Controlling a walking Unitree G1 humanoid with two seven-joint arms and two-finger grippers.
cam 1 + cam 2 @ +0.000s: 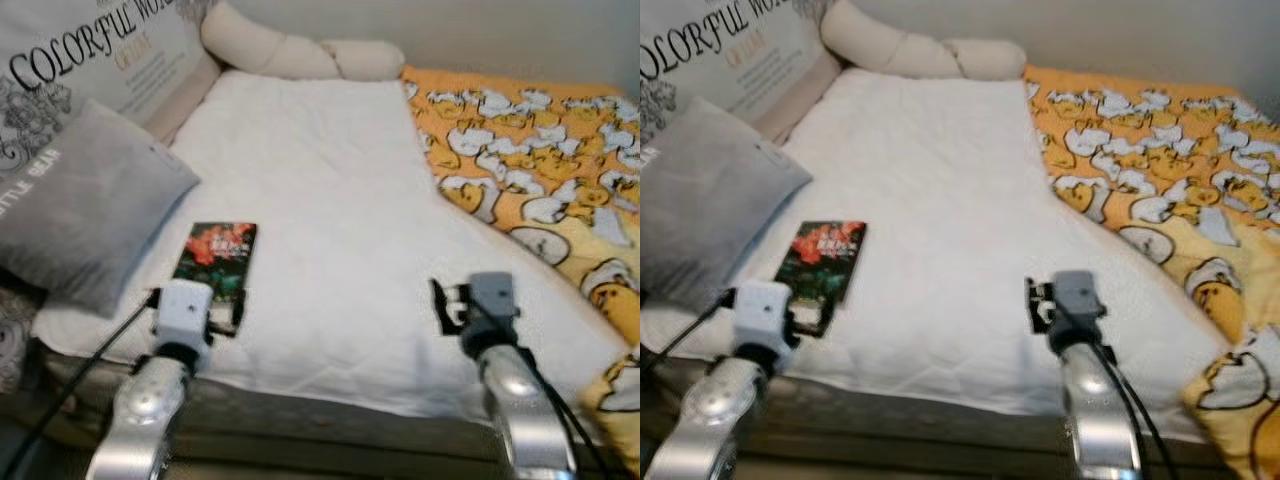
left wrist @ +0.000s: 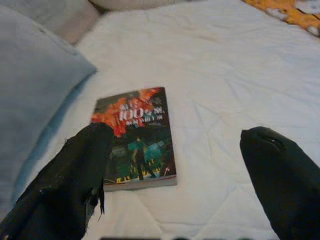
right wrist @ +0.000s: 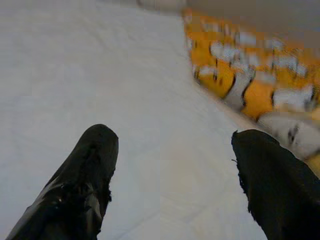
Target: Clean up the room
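Observation:
A paperback book [image 1: 215, 260] with a dark cover and red flowers lies flat on the white bed sheet [image 1: 330, 200], near the bed's front left edge beside a grey pillow. My left gripper [image 2: 177, 134] hovers open just in front of the book [image 2: 135, 137], whose near edge lies by the left finger [image 2: 75, 185]. My right gripper [image 3: 176, 135] is open over bare sheet to the right, with nothing between its fingers. Both wrists [image 1: 185, 310] [image 1: 490, 300] reach over the bed's front edge.
A grey pillow [image 1: 90, 200] leans at the left, with a printed cushion [image 1: 100, 50] behind it. A beige bolster [image 1: 290, 50] lies along the head of the bed. An orange patterned duvet [image 1: 530, 170] covers the right side. The mattress front edge [image 1: 330, 420] is below the arms.

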